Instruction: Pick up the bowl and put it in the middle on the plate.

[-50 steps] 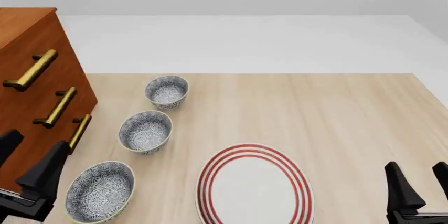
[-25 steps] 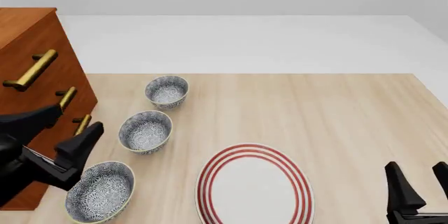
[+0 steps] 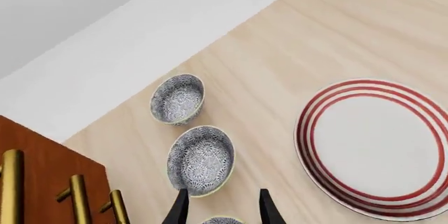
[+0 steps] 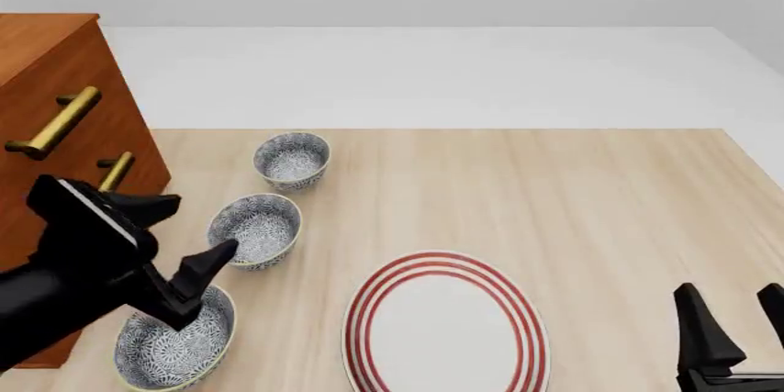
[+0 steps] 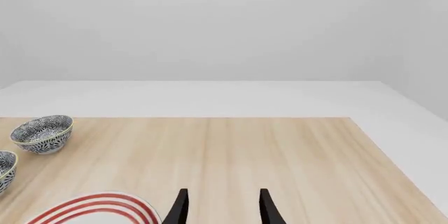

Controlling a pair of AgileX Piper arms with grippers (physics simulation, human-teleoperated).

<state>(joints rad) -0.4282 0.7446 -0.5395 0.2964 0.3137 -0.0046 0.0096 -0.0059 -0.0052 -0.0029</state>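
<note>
Three floral bowls line the desk (image 4: 588, 199); the left pincer (image 4: 172, 245) hovers, spread wide, over the nearest bowl (image 4: 165, 341); one red-ringed plate (image 4: 445, 323) lies beside; right pincer (image 4: 739, 323) gapes low; middle bowl (image 4: 253, 229), far bowl (image 4: 292, 160).

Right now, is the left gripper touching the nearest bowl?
Cannot tell. In the front view the left gripper overlaps the nearest bowl, hiding any gap; the left wrist view shows only its rim.

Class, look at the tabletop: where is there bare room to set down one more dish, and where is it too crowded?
Bare wood runs from the plate out to the table's right edge and far edge. The plate's white centre holds nothing too. The left side is crowded: three bowls in a row, far, middle and near, beside the wooden drawer cabinet, with the left gripper over them.
</note>
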